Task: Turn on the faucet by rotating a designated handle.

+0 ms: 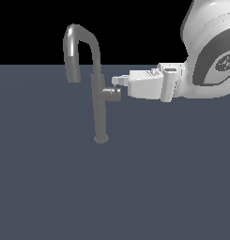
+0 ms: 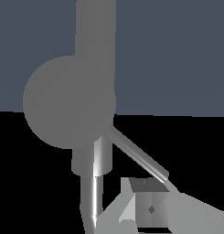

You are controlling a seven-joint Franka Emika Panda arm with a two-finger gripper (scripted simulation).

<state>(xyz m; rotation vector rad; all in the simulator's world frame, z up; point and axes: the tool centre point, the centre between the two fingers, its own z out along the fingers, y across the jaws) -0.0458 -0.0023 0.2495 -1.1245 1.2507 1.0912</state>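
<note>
The faucet is a slim grey post on a round base, with a hooked spout at the top curving to the exterior view's left. The handle is a short grey stub sticking out of the post at mid height. My gripper reaches in level from the exterior view's right, its tips just above the stub. In the wrist view the stub's round end fills the middle and its thin lever rod runs out to end right at my fingertips. The jaws look closed together, holding nothing.
The faucet stands on a flat dark blue-grey floor. The white arm enters from the exterior view's upper right. Nothing else shows.
</note>
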